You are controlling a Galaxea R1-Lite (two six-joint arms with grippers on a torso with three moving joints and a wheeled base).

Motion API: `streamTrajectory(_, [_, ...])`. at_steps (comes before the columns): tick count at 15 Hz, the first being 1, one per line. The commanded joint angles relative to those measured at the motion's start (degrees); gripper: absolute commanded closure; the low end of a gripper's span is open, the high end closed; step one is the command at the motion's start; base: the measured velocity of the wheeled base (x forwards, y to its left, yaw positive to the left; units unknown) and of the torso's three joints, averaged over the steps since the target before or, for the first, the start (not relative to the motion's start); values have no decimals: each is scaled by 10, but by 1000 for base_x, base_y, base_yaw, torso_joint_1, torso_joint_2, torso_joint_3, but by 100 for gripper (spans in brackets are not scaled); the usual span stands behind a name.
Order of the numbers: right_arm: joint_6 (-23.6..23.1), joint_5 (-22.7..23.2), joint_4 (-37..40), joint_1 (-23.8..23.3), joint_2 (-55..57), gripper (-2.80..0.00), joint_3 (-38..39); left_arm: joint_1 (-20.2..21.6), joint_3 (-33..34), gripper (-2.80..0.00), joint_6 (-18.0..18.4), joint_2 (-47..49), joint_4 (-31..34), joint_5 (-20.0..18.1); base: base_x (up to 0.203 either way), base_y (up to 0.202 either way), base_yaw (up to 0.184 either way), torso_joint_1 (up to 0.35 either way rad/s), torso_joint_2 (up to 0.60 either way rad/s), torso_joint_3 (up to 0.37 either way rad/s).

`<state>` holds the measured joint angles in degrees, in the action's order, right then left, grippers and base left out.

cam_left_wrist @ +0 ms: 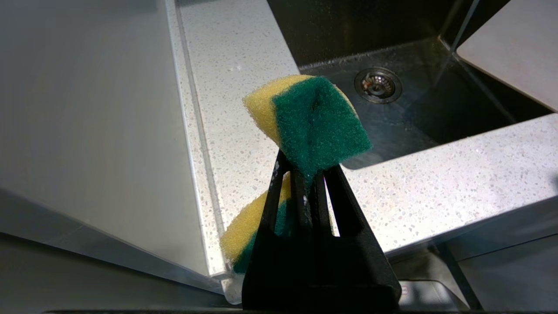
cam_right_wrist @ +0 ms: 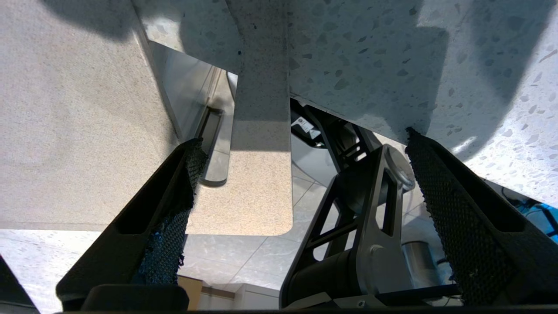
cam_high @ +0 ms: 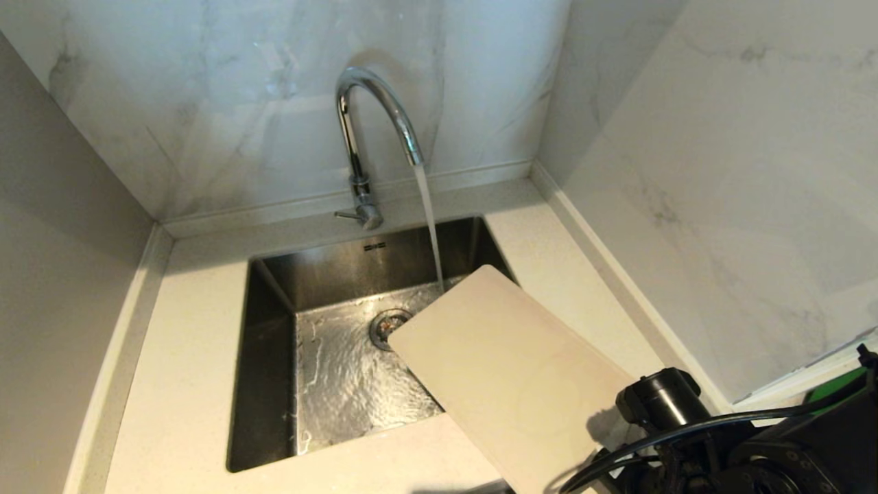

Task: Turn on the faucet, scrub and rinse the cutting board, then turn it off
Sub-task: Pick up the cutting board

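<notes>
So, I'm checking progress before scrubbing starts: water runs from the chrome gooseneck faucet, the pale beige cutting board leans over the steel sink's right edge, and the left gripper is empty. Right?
Not quite. The left gripper is not empty: the left wrist view shows it shut on a yellow and green sponge. The rest holds: water runs from the chrome gooseneck faucet, and the pale beige cutting board leans over the steel sink's right edge.

Right tool [cam_right_wrist: 301,144] fingers [cam_right_wrist: 457,209] spread wide; cutting board [cam_right_wrist: 257,183] corner with handle slot overhangs speckled tabletop [cam_right_wrist: 392,56] edge between them.
</notes>
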<state>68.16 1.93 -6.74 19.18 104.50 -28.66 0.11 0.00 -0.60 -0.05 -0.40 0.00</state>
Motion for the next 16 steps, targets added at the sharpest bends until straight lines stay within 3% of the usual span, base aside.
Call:
streamTrajectory(1, [3,1,-2,7,-19,-280,-2,0,0,0,0,0,0,0,0,0,0,0,0,0])
streamTrajectory(16, [2,-1,0,10,-73,-280,13,0,0,0,0,0,0,0,0,0,0,0,0,0])
